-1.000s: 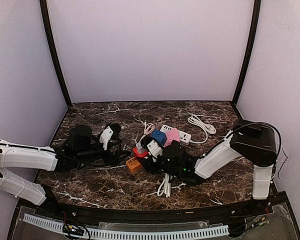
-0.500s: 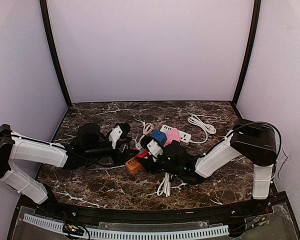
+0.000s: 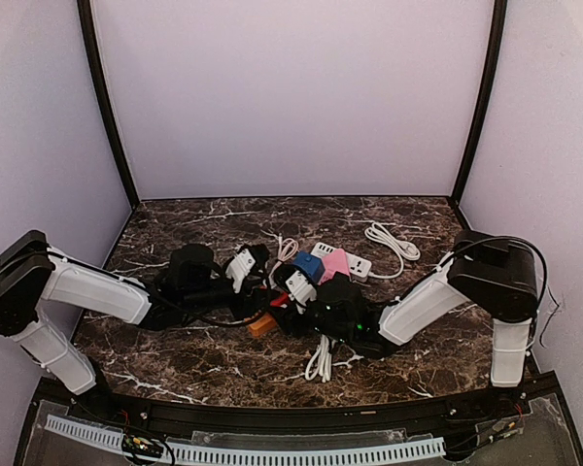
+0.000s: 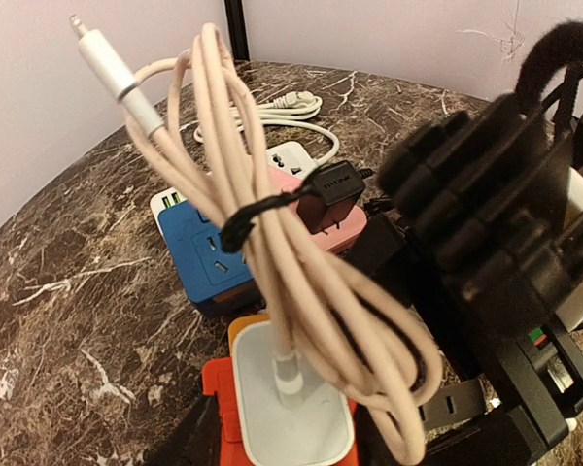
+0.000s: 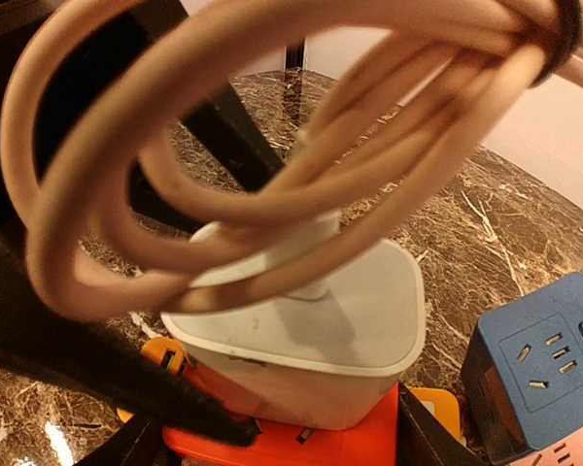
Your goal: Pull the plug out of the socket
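A white plug (image 4: 291,408) with a coiled pinkish cable (image 4: 272,243) sits plugged into a red socket block (image 4: 219,408) with an orange part beneath it. In the top view the plug (image 3: 298,287) stands mid-table. My right gripper (image 3: 293,306) is shut on the red socket block (image 5: 301,442), with its fingers on either side at the bottom of the right wrist view. My left gripper (image 3: 265,294) is open right at the plug, with a dark finger (image 5: 126,374) alongside the plug's (image 5: 311,340) base.
A blue socket cube (image 3: 308,265), a pink socket (image 3: 332,264) with a black plug (image 4: 332,189) and a white power strip (image 3: 355,262) lie just behind. A white cord (image 3: 394,243) lies at the back right. Another white cord (image 3: 319,361) lies in front.
My left arm has reached rightwards across the table, bringing its gripper from the left up to the plug. The right gripper has stayed on the socket block.
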